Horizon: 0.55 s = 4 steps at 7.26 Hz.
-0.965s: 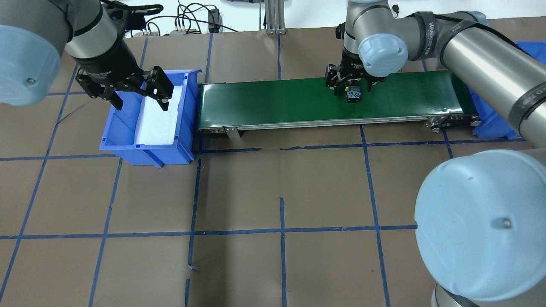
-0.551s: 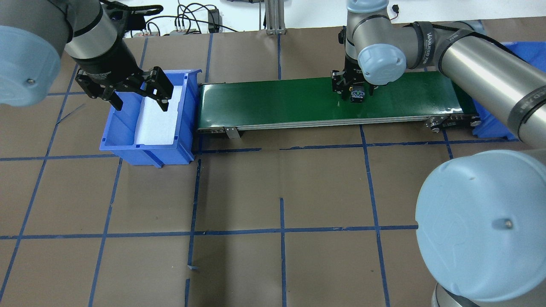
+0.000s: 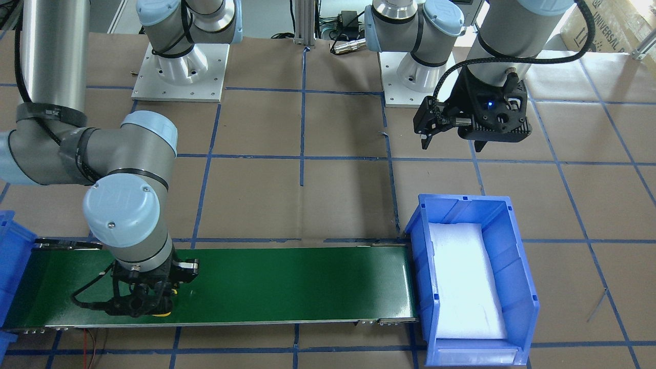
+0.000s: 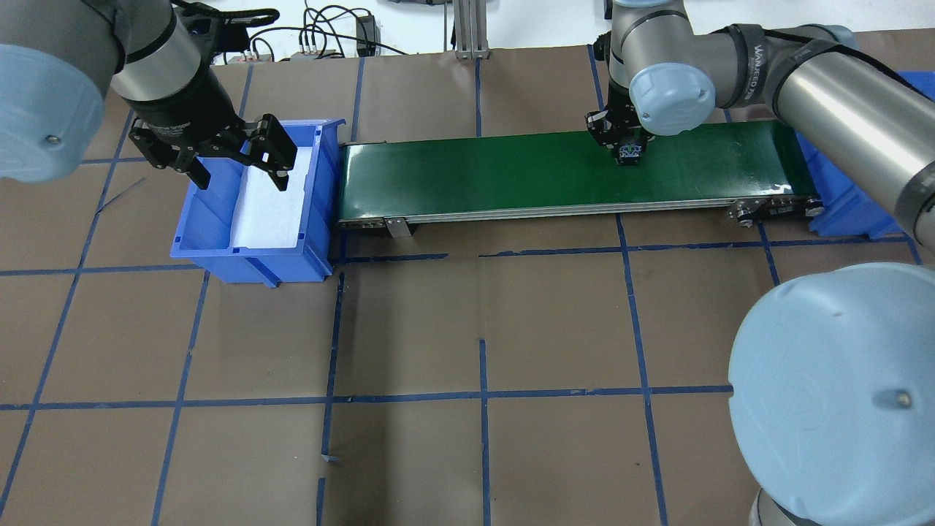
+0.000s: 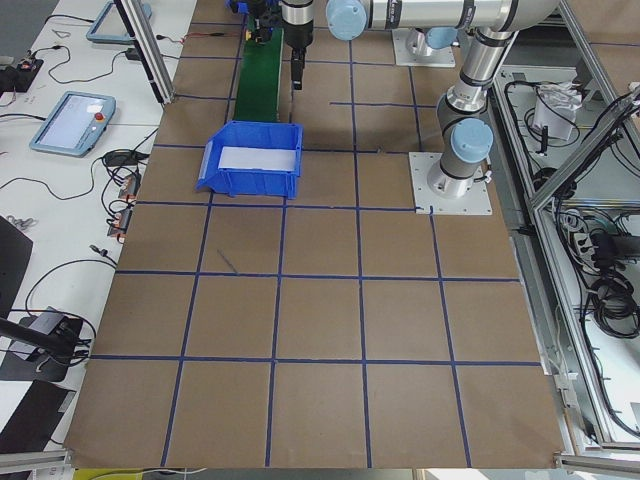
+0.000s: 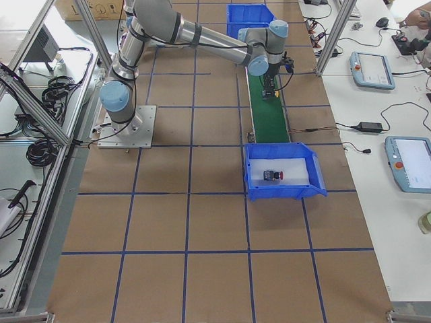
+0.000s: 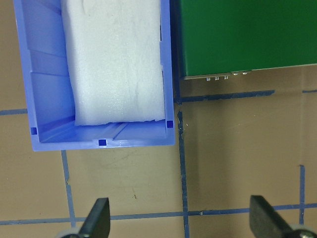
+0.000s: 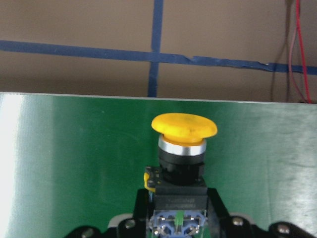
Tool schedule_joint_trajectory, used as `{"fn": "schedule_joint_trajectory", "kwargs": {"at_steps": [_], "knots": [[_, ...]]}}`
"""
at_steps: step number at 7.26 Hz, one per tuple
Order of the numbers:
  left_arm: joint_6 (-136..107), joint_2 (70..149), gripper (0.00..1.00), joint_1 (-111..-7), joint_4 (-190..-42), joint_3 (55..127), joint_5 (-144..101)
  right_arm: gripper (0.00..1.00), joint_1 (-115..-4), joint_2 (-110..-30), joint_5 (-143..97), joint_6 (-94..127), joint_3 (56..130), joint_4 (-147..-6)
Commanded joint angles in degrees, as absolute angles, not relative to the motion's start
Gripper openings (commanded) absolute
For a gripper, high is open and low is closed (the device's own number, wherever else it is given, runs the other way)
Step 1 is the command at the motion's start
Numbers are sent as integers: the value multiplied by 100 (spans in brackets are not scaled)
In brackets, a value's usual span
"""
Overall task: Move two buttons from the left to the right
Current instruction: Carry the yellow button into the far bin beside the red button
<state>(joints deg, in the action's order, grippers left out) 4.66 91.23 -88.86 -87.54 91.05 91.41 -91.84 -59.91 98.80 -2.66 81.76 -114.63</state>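
The right gripper (image 8: 181, 212) is clamped on the black rear block of the yellow-capped mushroom-head push-button (image 8: 182, 153). The button's silver collar and cap point away from the fingers, towards the long green conveyor belt (image 4: 475, 172). In the overhead view this sits right of the belt's middle, in the upper right of the frame. Whether the cap touches the belt cannot be told.

The left gripper (image 7: 179, 220) hangs with its jaws spread wide and nothing between them. In the overhead view it is at the upper left, over the blue plastic bin (image 4: 201, 245) that butts against the belt's left end. A white foam pad (image 4: 270, 208) lines that bin.

In the exterior right view, the red-capped push-button (image 6: 273, 175) lies on its side on white foam inside a second blue bin (image 6: 286, 195). That bin is just right of the frame's centre, at the belt's near end.

Blue tape lines grid the brown paper-covered table (image 4: 475, 329).
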Motion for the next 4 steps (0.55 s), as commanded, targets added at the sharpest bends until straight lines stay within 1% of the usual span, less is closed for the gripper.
{"fn": "schedule_joint_trajectory", "kwargs": {"at_steps": [1,3,4], "knots": [[466,9123,100,-8886,-8754,9105,9141,8,-8434,-6397,9704,-1025,8182,-11069],[466,9123,100,-8886,-8754,9105,9141,8,-7693,-6495,9519,-1903,8086,-10767],[466,9123,100,-8886,-8754,9105,9141,8,-7395,-6669,9527,-2412,7799,-10427]]}}
